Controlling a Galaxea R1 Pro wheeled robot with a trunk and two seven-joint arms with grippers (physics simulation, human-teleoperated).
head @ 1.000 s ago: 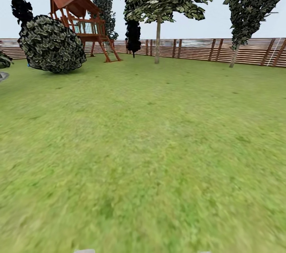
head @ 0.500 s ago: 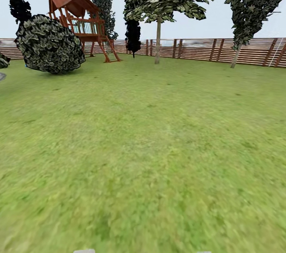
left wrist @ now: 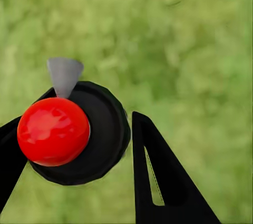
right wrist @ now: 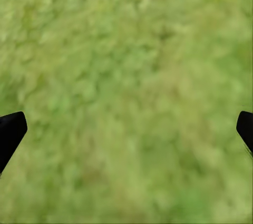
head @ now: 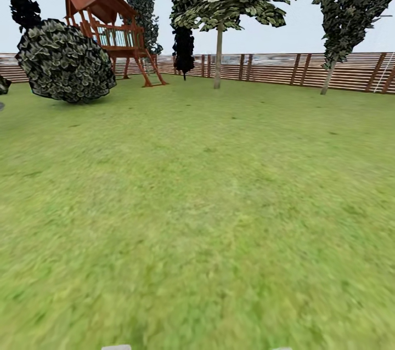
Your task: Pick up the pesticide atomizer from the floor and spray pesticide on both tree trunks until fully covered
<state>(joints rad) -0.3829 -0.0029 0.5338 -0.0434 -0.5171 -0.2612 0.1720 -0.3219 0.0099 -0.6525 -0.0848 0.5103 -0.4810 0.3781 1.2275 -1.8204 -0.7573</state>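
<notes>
Mostly lawn point(head: 208, 218); playhouse point(head: 109, 32) and round bush point(head: 65, 60) upper left, fence point(head: 274, 69) across the back. Right gripper point(right wrist: 126, 129) fingers spread wide over grass. Left gripper point(left wrist: 79, 145) fingers spread around a red ball point(left wrist: 52, 131) on a black disc point(left wrist: 108, 129); contact unclear.

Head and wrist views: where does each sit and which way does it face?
Head view: on the head, facing forward and down across the lawn to the fence.
Left wrist view: near the left gripper, facing lawn; black fingers, a red ball on a black disc between.
Right wrist view: near the right gripper, facing lawn; fingertips wide apart.
All three share the lawn.
</notes>
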